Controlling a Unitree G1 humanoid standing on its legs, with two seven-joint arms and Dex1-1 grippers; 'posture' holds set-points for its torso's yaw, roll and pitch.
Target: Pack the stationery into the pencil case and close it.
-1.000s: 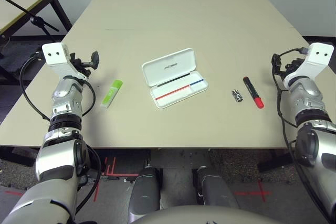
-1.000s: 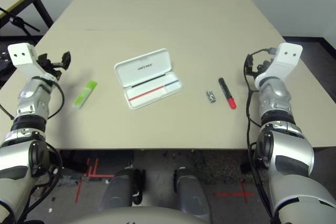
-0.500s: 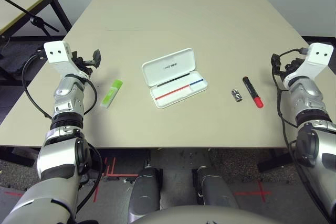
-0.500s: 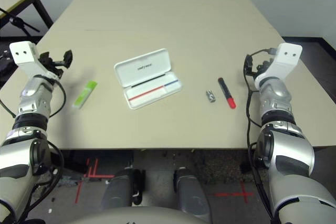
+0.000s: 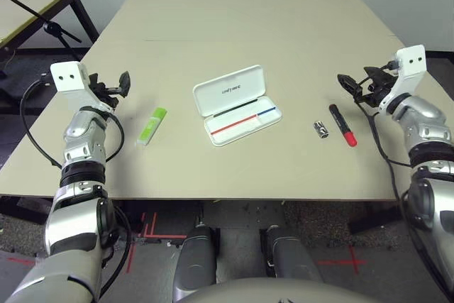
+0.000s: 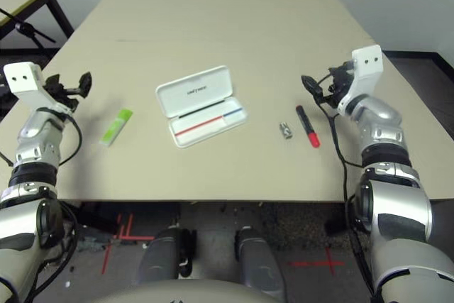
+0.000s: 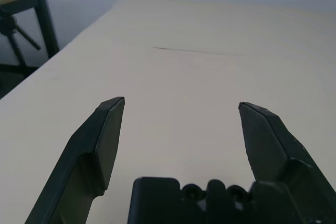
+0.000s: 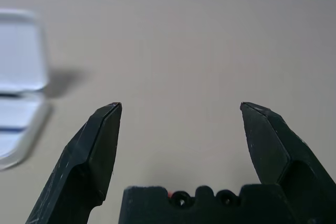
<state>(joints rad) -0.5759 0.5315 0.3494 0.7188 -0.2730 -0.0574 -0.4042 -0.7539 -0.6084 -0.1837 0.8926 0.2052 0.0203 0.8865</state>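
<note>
Pencil case [image 5: 236,104] open mid-worktop [image 5: 248,26]; green stick [image 5: 151,126], marker [image 5: 342,125], stub [image 5: 320,129] outside. Left gripper [image 7: 181,109], right gripper [image 8: 181,111]: jaws wide, empty.

The room light is even and soft, coming from above. On the table [image 5: 248,26] the shadows are faint and short. The open pencil case [image 5: 236,104] throws a small shadow toward three o'clock. No strong glare. Both wrist views look hazy in the distance.
</note>
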